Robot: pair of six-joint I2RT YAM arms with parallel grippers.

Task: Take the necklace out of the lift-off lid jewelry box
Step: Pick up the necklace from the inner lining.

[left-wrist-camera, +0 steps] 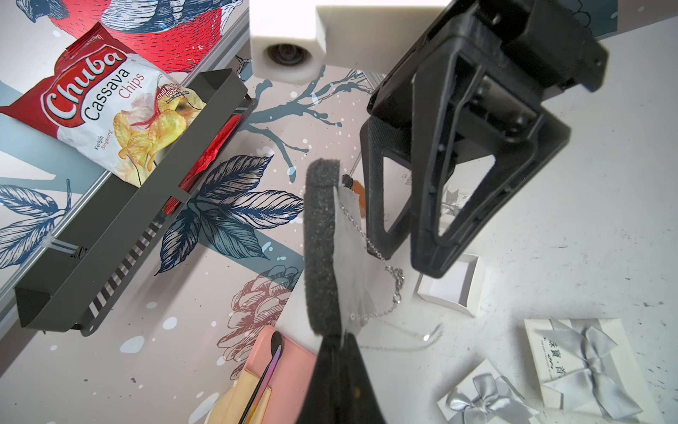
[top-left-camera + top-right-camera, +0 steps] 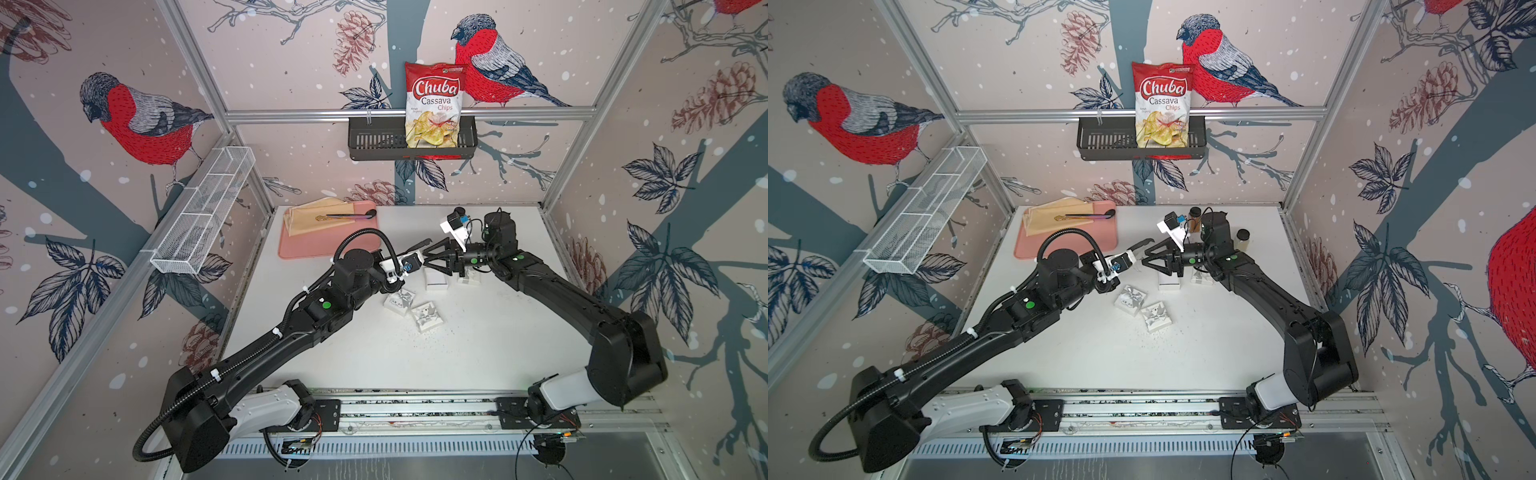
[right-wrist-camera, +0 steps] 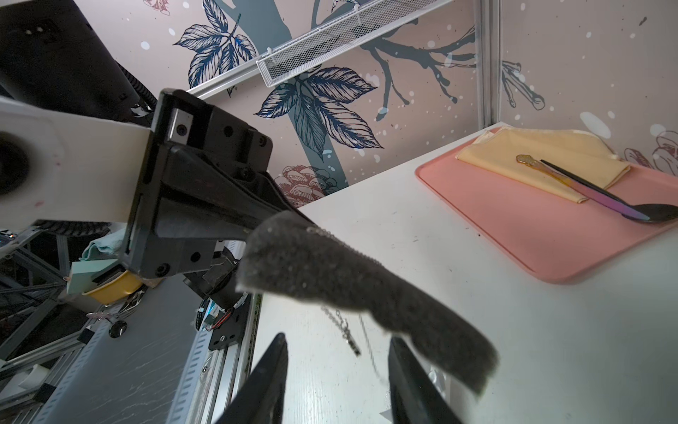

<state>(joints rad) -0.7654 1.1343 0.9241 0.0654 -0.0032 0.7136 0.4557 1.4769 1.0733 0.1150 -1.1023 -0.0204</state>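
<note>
Grey foam pad (image 1: pixel 323 249) bearing the necklace (image 1: pixel 394 279) is held aloft over the white bench (image 1: pixel 587 220).
The pad is clenched at its edge by the left tool (image 1: pixel 337 348), and the necklace is draped down its face, clear of the open jewelry box (image 1: pixel 449 290) below. The right tool (image 3: pixel 337 343) is parted just beside the pad, the necklace dangling between its jaws, nothing gripped.
</note>
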